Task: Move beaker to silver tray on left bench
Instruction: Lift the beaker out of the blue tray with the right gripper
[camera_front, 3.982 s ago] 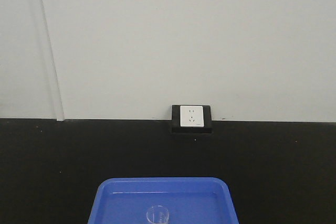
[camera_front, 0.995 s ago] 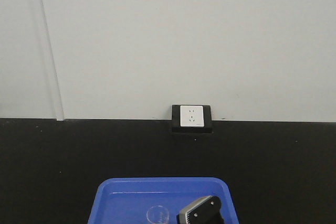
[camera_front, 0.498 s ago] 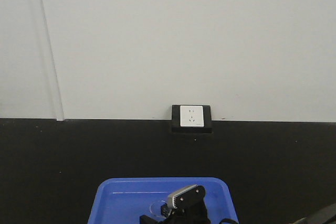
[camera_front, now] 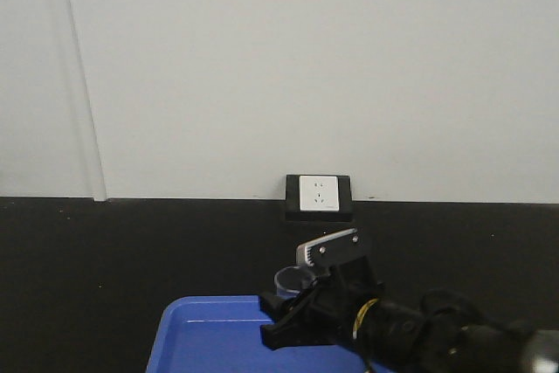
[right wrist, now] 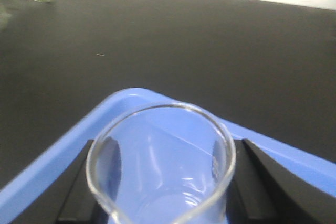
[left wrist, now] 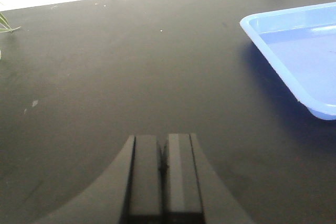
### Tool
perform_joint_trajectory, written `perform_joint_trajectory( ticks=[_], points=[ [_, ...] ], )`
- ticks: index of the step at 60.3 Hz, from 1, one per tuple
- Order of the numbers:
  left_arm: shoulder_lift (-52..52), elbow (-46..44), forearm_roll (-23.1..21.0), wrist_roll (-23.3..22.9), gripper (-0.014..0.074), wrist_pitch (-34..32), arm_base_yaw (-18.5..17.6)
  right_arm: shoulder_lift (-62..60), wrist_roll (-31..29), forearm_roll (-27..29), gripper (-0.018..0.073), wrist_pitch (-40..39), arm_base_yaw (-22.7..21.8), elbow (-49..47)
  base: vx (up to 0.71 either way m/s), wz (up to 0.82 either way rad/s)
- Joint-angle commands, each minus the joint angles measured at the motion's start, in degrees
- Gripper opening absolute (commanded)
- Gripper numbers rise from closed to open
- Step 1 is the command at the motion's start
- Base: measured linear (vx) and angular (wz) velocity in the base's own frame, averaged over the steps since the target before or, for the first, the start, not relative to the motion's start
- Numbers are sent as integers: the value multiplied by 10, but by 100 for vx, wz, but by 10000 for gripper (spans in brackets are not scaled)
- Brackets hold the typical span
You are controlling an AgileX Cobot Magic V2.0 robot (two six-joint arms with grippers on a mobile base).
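Glass beaker [right wrist: 160,163] clamped in right gripper [right wrist: 165,184], above blue tray [right wrist: 50,169]; left gripper [left wrist: 163,174] closed, empty

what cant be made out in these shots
Silver tray: in no view.
Beaker base: cut off by the right wrist view's bottom edge.
Blue tray near side: cut off by the front view's bottom edge, partly behind the right arm.

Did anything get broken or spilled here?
No, nothing stands out. The beaker looks whole and empty, held upright in the right gripper above the blue tray, and no spill shows in the tray.
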Motion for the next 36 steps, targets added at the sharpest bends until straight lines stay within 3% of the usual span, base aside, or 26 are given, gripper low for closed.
perform_joint_trajectory(
  ticks=[1,6,13,36],
  points=[
    [-4,11,-2,-1,1,-43,-4,-118,2,0,-14,143,0,-12,0,0],
    [-4,11,-2,-1,1,-43,-4,-190,-4,0,-13,284,0,-12,0,0],
    [-4,11,-2,-1,1,-43,-4,-276,-47,-1,-12,417,0,-12,0,0],
    [-4,11,-2,-1,1,-43,-4,-502,-56,11,-11,538,0,-12,0,0]
  ],
)
